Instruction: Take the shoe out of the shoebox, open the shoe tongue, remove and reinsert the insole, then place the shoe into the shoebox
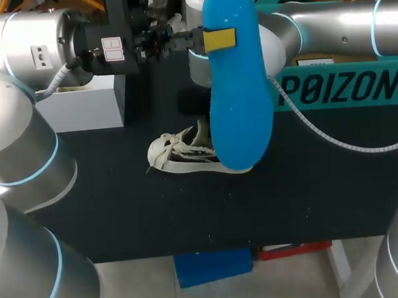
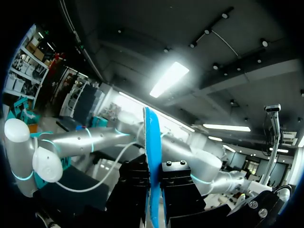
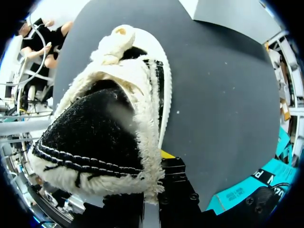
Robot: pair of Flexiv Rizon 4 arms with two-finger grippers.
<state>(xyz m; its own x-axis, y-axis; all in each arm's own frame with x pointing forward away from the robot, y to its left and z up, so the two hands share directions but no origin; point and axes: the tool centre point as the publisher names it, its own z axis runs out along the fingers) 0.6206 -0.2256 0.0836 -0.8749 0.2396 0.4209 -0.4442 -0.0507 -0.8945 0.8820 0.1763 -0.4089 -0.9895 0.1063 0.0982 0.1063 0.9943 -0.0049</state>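
Head view: the left tool (image 1: 219,38) clamps a blue insole (image 1: 240,99), held high over the black surface (image 1: 121,208). Below it the cream shoe (image 1: 179,153) rests on that surface, the right tool (image 3: 161,164) at its opening, grip impossible to tell. A teal box (image 1: 344,86) stands beyond.

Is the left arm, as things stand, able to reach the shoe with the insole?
Probably yes: the left gripper holds the insole over the shoe, with nothing seen between them, though the insole hides the shoe's rear.

Insole (image 1: 240,99) smooth, faintly glossy — shoe (image 3: 142,109) fuzzy, rough cloth.
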